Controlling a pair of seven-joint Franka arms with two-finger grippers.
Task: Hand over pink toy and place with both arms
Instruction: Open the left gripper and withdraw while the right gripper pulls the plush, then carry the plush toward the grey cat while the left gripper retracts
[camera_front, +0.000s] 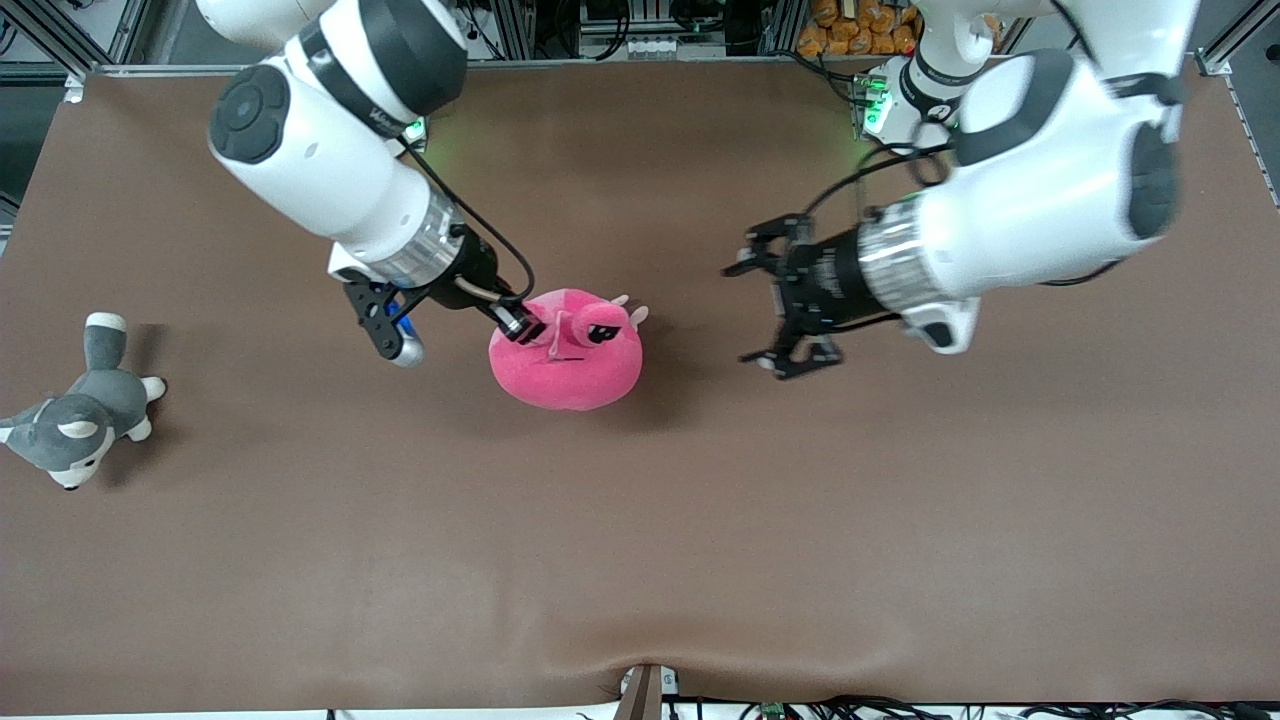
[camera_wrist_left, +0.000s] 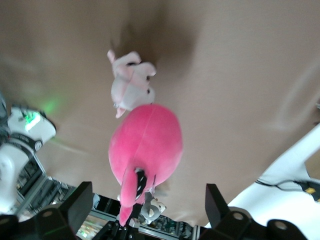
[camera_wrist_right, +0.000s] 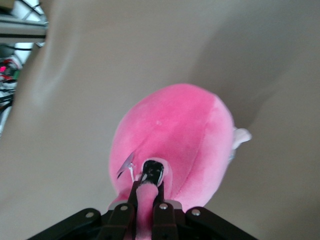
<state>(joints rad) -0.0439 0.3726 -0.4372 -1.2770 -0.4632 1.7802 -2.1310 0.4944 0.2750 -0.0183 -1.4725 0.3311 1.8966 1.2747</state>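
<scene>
Pink toy (camera_front: 570, 352) hangs pinched by a flap in the right gripper (camera_front: 519, 325), fingers shut, over mid-tabletop (camera_front: 640, 550); the left gripper (camera_front: 790, 300), wide open and empty, hovers beside it.

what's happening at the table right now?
Mid-handover. The right end effector is shut on a protruding part of the pink toy, which hangs from its grip over the middle of the table. The left end effector is open, apart from the toy. A small pale pink plush lies under it; a grey husky plush lies at the right arm's end.
</scene>
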